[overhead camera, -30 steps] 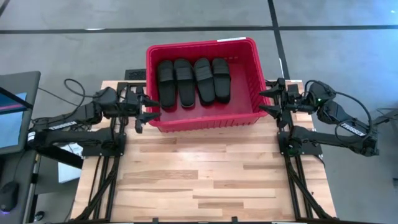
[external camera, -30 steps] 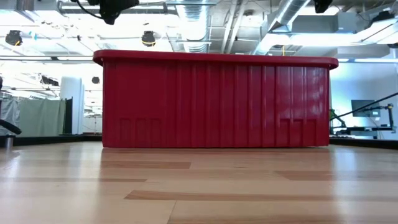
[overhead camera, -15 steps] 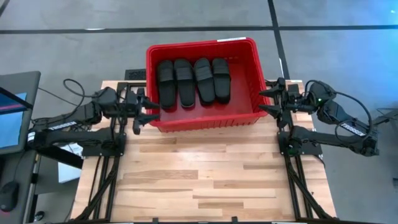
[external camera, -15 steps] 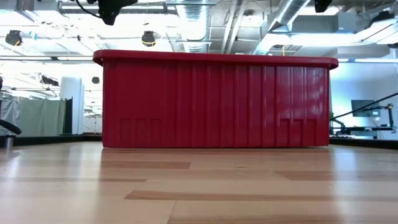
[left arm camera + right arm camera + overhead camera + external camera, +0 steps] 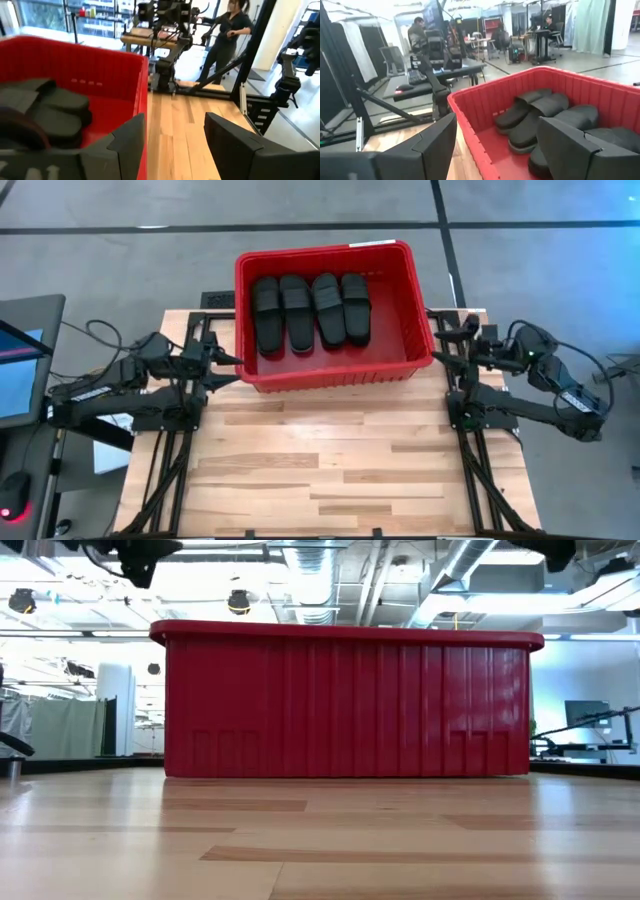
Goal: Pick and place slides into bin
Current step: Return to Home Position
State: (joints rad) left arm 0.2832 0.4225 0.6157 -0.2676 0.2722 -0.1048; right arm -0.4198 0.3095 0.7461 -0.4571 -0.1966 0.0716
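The bin stands at the far middle of the table. In the low view its ribbed near wall rests flat on the wood.

Four black slides lie inside the bin, side by side, lengthwise from near to far. They sit on the bin floor toward its left and far part.

The left gripper is just beside the bin's near left corner, outside the wall and pointing right. Its fingers are apart and hold nothing.

The right gripper is just beside the bin's right wall, pointing left. Its fingers are apart and hold nothing.
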